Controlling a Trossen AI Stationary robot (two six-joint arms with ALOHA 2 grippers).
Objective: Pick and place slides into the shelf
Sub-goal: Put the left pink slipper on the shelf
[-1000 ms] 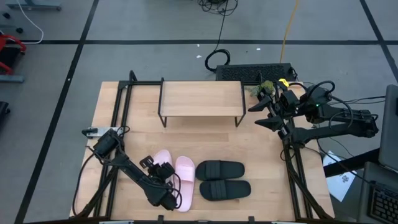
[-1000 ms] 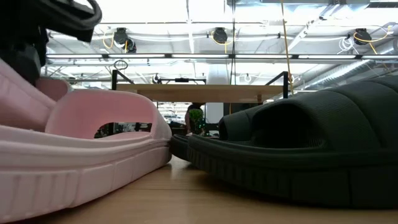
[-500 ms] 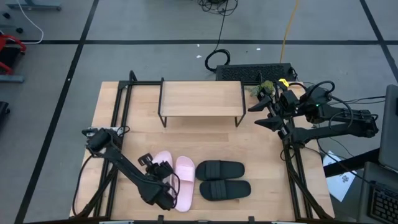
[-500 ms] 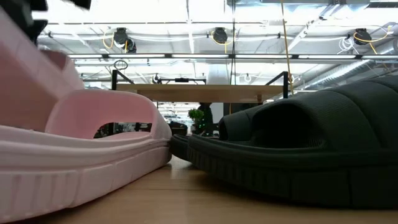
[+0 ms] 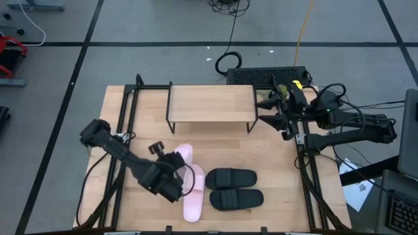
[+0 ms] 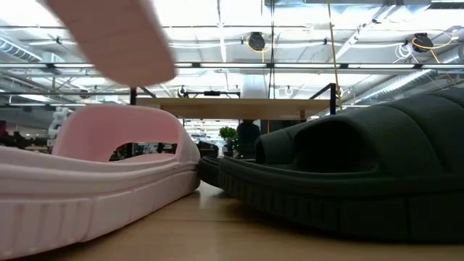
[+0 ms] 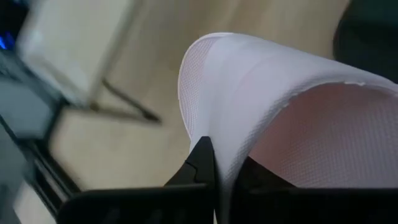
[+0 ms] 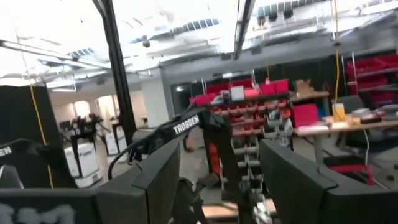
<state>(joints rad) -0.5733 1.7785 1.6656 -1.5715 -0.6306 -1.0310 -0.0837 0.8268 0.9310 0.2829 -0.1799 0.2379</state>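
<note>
One pale pink slide point(image 5: 185, 154) hangs above the table's near left part, with my left gripper point(image 5: 177, 169) shut on it; in the low view it shows at the upper left point(image 6: 116, 36). Its pink mate point(image 5: 194, 194) lies sole-down on the table, beside the two black slides point(image 5: 230, 177) point(image 5: 236, 198). The shelf point(image 5: 211, 102) stands on its black legs at the far middle, with nothing on its top. My right gripper point(image 5: 266, 109) hovers open, high up, just right of the shelf. My left gripper pinches the curved strap wall of the pink slide at its edge point(image 7: 219, 140). One finger point(image 7: 201, 160) is on the smooth outer face and the other on the textured inner face. The fingers slant down from the table's left. The slide is tilted and lifted clear of the table.
Black rails point(image 5: 125, 124) run along the table's left and right sides. A dark keyboard point(image 5: 264, 76) and cables lie beyond the far edge. Bare wood point(image 5: 209, 147) lies between the shelf and the slides.
My left gripper has risen and gone a little toward the shelf, tipping as it went and staying shut on the pink slide. The slide has left its place beside its mate and now hangs tilted, clear of the table. My right gripper has turned slightly toward the shelf.
</note>
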